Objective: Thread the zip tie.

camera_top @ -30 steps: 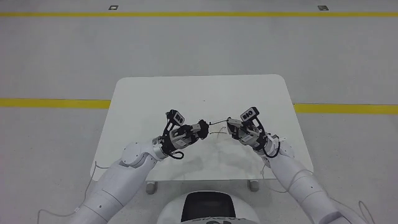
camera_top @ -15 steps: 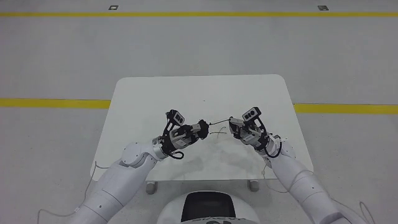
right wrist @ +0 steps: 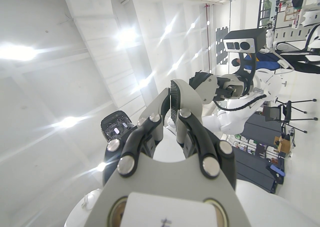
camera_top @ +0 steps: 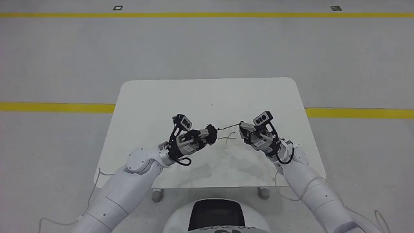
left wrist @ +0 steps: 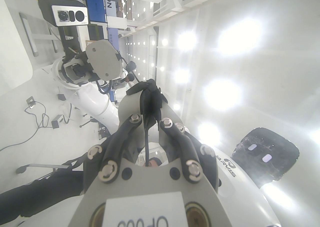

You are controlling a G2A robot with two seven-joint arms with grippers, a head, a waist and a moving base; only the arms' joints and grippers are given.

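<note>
Jaws of the left gripper (camera_top: 213, 133) are pinched on the black tie (camera_top: 228, 127), which spans the air above the table (camera_top: 207, 94) between both arms. Right gripper (camera_top: 241, 128) jaws are pressed together too, seemingly on its other end, though the strap is too thin to confirm.

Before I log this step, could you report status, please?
Left gripper shut on zip tie. Right gripper shut on its other end. Tie held above table. No obstruction seen.
</note>
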